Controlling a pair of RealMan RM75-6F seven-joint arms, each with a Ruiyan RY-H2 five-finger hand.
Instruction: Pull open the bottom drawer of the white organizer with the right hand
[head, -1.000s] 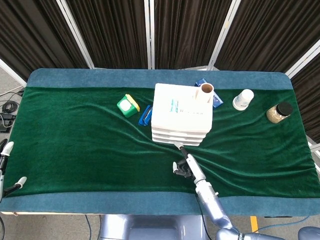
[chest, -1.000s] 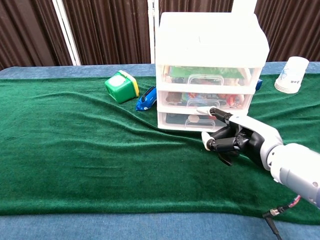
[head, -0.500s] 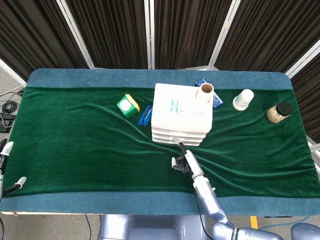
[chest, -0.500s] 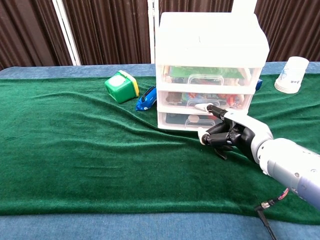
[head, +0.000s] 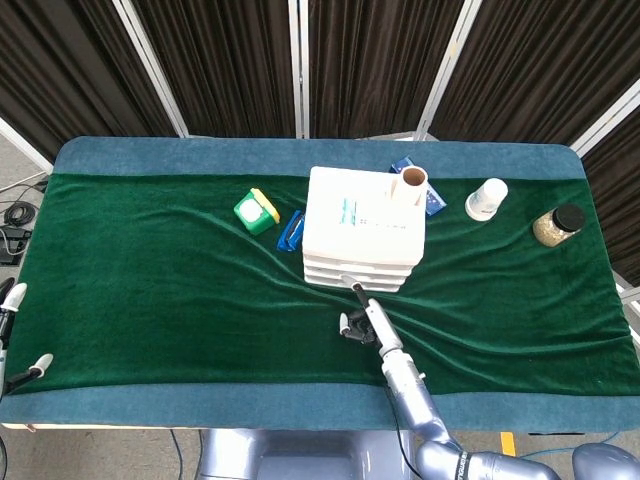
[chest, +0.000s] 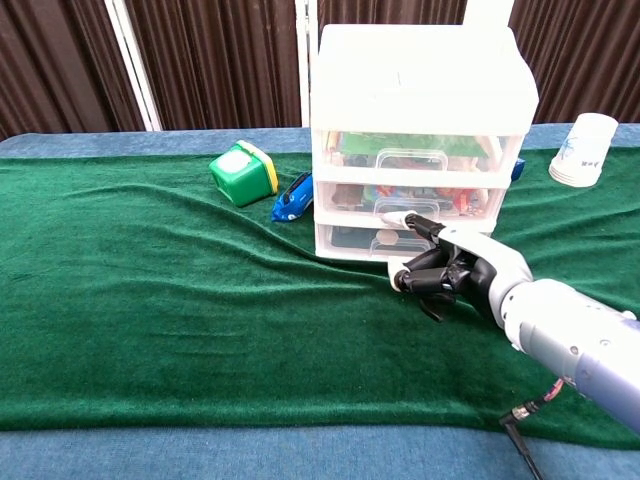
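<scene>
Table (head: 120, 415) with blue edge, covered by a wrinkled green cloth (head: 150, 280); white three-drawer organizer (head: 364, 225) sits on the cloth near centre. Left of organizer: green box with yellow edge (head: 256, 211), and a blue toy (head: 291, 230) just beside the organizer. Right of organizer: white paper cup (head: 486, 199), then a black-lidded jar (head: 558, 226) further right; a blue packet (head: 433, 200) behind it.
</scene>
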